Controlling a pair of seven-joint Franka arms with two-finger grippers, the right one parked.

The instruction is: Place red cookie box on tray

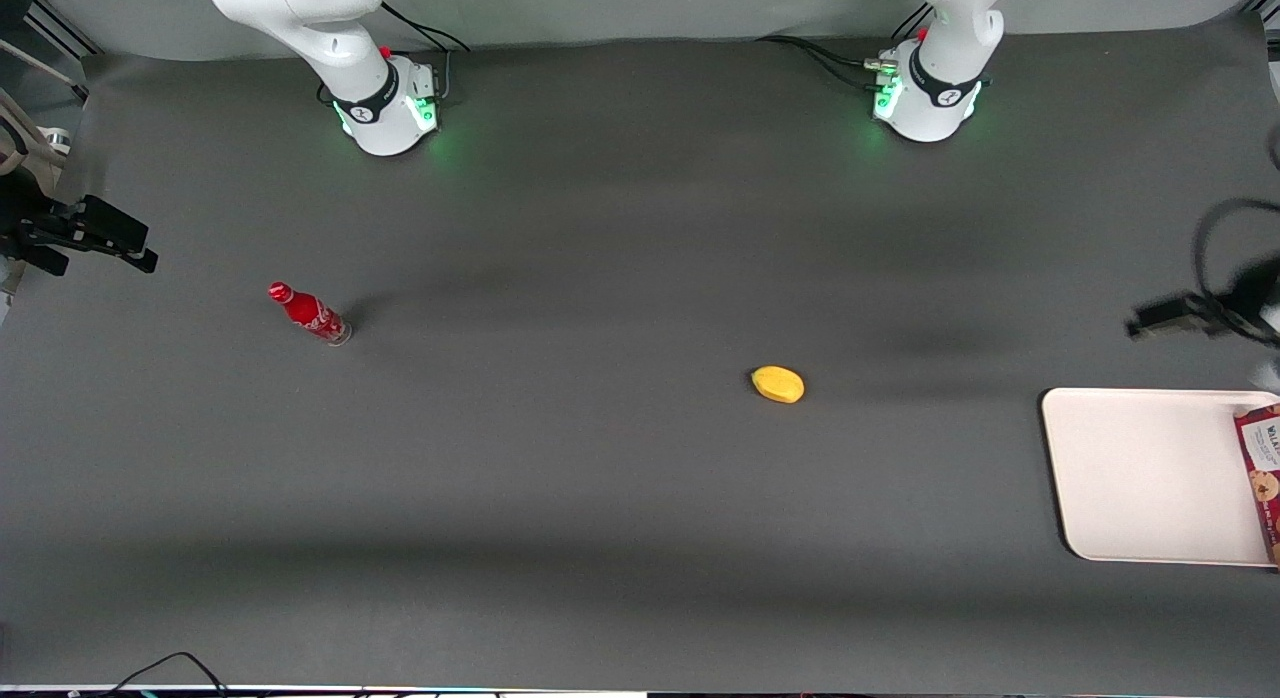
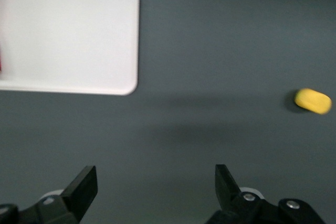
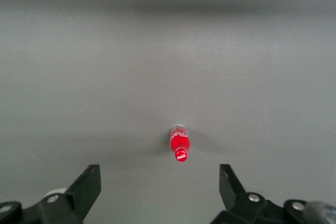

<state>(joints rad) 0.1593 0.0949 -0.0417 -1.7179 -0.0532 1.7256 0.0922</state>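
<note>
The red cookie box (image 1: 1262,478) lies on the cream-white tray (image 1: 1140,478) at the working arm's end of the table, cut off by the picture's edge. Its white label panel faces the front camera. In the left wrist view the tray (image 2: 68,30) shows with only a red sliver of the box (image 2: 0,61) at its rim. My gripper (image 2: 156,182) is open with nothing between its fingers, hanging over bare table beside the tray. From the front the gripper (image 1: 1160,323) is a dark blur above the table, farther from the camera than the tray.
A yellow oval fruit (image 1: 778,384) lies mid-table, also caught by the left wrist camera as the fruit (image 2: 313,101). A small red bottle (image 1: 310,314) stands toward the parked arm's end, and the right wrist camera looks down on that bottle (image 3: 179,148).
</note>
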